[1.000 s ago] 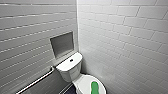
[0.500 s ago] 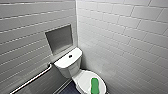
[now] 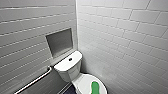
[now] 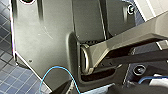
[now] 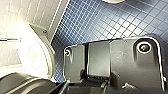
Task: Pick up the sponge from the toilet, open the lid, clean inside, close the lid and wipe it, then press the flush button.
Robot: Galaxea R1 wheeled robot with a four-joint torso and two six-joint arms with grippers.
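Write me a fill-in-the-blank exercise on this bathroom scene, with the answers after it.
The sponge lying on the lid is bright ____ in colour.
On the toilet, the flush button sits on top of the ____.
The floor tiles in the right wrist view are dark ____.
The grab bar is fixed to the ____ beside the toilet.
Missing words: green; tank; blue; wall.

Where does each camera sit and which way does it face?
Head: high on the robot, forward and down at the toilet, sponge on its lid.
Left wrist: on the left arm, facing blue floor tiles past dark plate and jointed bar.
Right wrist: on the right arm, facing toilet and floor tiles over its dark plate.
Both wrists share floor tiles.
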